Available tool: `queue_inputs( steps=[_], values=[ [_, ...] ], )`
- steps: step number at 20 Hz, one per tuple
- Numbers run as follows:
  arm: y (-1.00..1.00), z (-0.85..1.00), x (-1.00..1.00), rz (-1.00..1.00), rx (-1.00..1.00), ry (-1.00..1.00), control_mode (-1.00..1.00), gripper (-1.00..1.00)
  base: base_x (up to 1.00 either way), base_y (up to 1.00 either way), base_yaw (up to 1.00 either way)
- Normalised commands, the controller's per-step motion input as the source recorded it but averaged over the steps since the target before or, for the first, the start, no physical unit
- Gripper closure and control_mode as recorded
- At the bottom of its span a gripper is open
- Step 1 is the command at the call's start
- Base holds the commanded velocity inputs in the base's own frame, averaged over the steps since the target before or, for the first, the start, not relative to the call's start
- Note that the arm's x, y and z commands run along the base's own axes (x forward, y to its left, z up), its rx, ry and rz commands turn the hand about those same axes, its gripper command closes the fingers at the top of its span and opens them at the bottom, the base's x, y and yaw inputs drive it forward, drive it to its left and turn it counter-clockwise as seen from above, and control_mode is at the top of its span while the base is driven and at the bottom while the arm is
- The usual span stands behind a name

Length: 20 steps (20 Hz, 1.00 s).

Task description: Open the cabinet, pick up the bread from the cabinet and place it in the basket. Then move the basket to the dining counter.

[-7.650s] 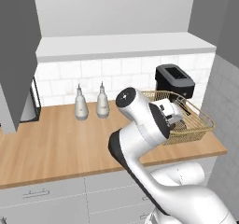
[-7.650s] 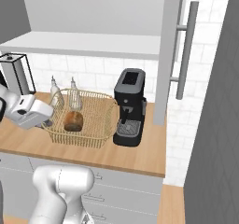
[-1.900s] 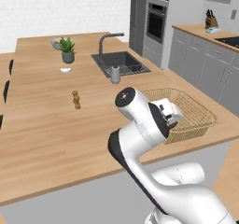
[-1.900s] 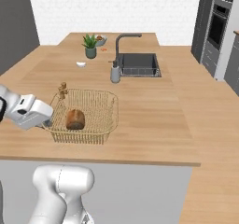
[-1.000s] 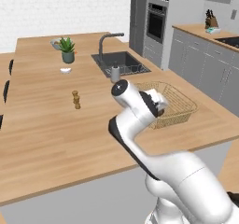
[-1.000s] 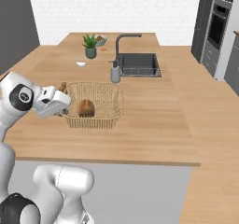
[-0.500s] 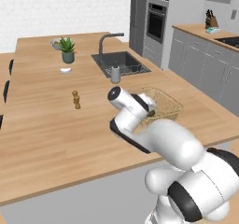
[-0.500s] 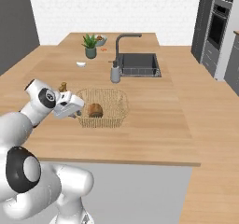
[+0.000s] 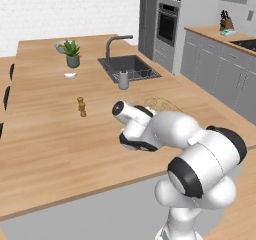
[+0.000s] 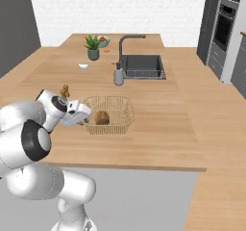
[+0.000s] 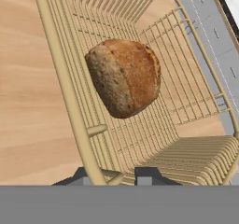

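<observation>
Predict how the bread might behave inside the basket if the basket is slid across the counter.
The bread is rounded and lies loose on the basket's floor, so it may roll or shift. The basket's raised rim would probably stop it. The hand grips only that rim at one side, so a quick push might tilt the basket.

One basket (image 10: 109, 114), one bread (image 11: 123, 77), one potted plant (image 10: 93, 47), one faucet (image 10: 129, 43), one soap dispenser (image 10: 118, 75).
</observation>
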Motion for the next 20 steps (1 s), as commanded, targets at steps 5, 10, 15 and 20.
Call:
queue_inputs(
  steps=[5,10,15,20],
  values=[
    [0.07,-0.28,0.15,0.00,0.00,0.00,-1.00,1.00,0.00,0.00,0.00],
    [0.19,-0.27,0.00,0.00,0.00,0.01,-1.00,1.00,0.00,0.00,0.00],
    [0.20,-0.28,0.00,0.00,0.00,0.02,-1.00,-1.00,0.00,0.00,0.00],
    [0.11,-0.17,0.00,0.00,0.00,0.01,-1.00,-1.00,0.00,0.00,0.00]
  ],
)
